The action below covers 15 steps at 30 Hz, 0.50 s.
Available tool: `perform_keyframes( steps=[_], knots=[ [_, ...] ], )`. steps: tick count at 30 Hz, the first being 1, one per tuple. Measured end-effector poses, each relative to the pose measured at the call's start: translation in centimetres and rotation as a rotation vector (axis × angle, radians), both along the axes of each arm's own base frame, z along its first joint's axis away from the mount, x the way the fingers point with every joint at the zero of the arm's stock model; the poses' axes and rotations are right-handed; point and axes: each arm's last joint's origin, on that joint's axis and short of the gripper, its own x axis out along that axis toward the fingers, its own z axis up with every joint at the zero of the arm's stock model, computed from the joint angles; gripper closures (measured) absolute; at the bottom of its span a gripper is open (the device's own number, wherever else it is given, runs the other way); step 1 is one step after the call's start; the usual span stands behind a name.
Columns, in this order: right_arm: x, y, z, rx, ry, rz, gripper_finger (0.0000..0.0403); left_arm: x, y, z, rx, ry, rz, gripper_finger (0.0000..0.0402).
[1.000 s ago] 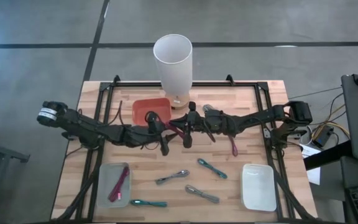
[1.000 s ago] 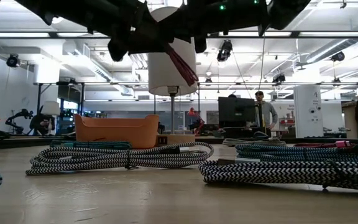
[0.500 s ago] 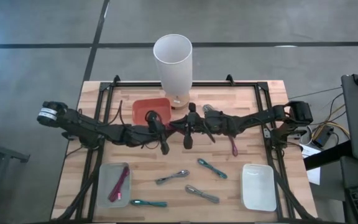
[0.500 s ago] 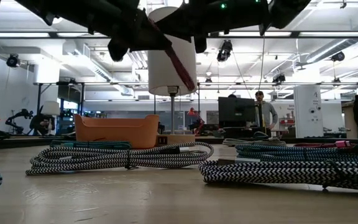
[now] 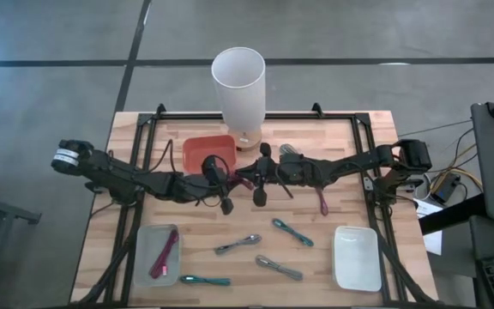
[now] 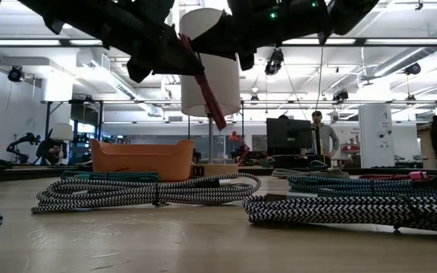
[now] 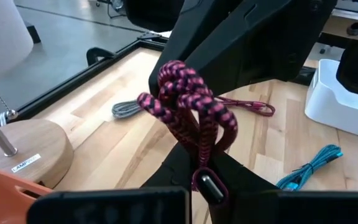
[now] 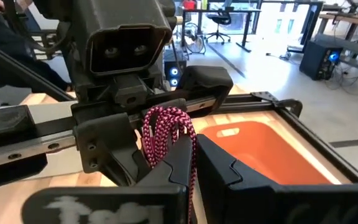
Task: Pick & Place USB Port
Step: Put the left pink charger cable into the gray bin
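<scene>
A magenta braided USB cable (image 5: 243, 178), coiled into a bundle, hangs in the air above the table's middle, between my two grippers. My left gripper (image 5: 234, 182) comes at it from the left and is shut on it. My right gripper (image 5: 250, 178) faces it from the right and is also shut on it. In the low view the cable (image 6: 202, 82) slants down well above the tabletop. The left wrist view shows the bundle (image 7: 188, 109) with the right gripper's dark body behind it. My left gripper pinches the cable's plug end (image 7: 209, 185) between its two fingers (image 7: 166, 177), level, from the table's left. The looped strands stand out beyond the fingertips, clear of the table. My right gripper pinches several strands of the bundle (image 8: 190, 163) between its two fingers (image 8: 222, 168), level, from the table's right. The loops (image 8: 165, 124) stand above the fingers, clear of the table.
An orange tray (image 5: 197, 148) and a white lamp (image 5: 238, 81) stand just beyond the grippers. At the near left, a grey tray (image 5: 148, 245) holds a magenta cable (image 5: 165, 255). A white tray (image 5: 356, 257) sits near right. Loose cables (image 5: 292, 232) (image 5: 238, 244) (image 5: 279, 267) (image 5: 322, 202) lie between.
My left gripper has shut on the cable's plug end while my right gripper has kept its hold. In the low view the hanging bundle has swung from a shallow slant to a steeper one, its lower end dropping a little.
</scene>
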Motion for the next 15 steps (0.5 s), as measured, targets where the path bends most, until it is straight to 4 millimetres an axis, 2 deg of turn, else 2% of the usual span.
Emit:
perform_keyframes(
  steps=[7,15],
  knots=[
    [0.00,0.00,0.04,-0.130,0.011,0.022,0.0390,-0.03,0.03,-0.05,0.006,0.007,0.003,0.0385],
    [0.01,0.00,0.05,-0.066,-0.002,0.012,0.0390,-0.04,0.03,-0.07,0.006,0.010,0.003,0.0384]
  ],
)
